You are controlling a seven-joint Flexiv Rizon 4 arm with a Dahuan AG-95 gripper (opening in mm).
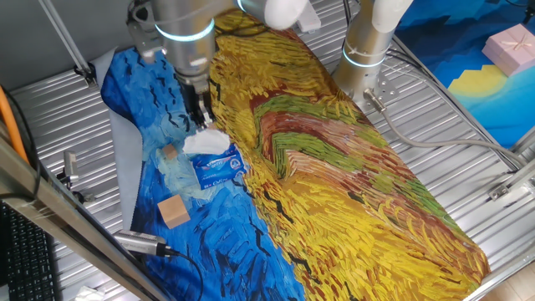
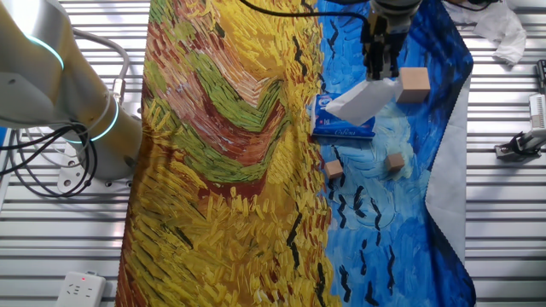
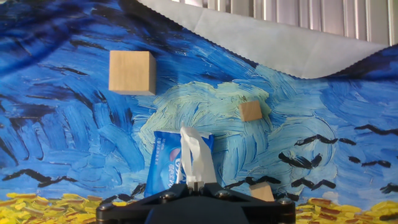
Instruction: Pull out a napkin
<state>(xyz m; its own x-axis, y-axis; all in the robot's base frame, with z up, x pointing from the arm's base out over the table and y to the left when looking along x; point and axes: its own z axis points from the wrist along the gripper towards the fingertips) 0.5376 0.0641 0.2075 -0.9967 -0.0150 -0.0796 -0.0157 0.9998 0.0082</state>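
My gripper (image 1: 201,122) is shut on the white napkin (image 1: 206,140), which hangs free from the fingertips above the small blue tissue pack (image 1: 219,167). In the other fixed view the gripper (image 2: 380,72) holds the napkin (image 2: 363,101) above the pack (image 2: 341,123). In the hand view the napkin (image 3: 190,155) hangs free from my closed gripper (image 3: 197,184) over the pack. The pack lies on the blue part of the painted cloth (image 1: 334,184).
Wooden cubes lie around the pack: a large one (image 3: 131,72), a small one (image 3: 250,111) and another (image 3: 262,191) close beside my gripper. The cloth's grey edge (image 3: 280,43) and metal slats lie beyond. A second arm's base (image 1: 368,50) stands at the table's far side.
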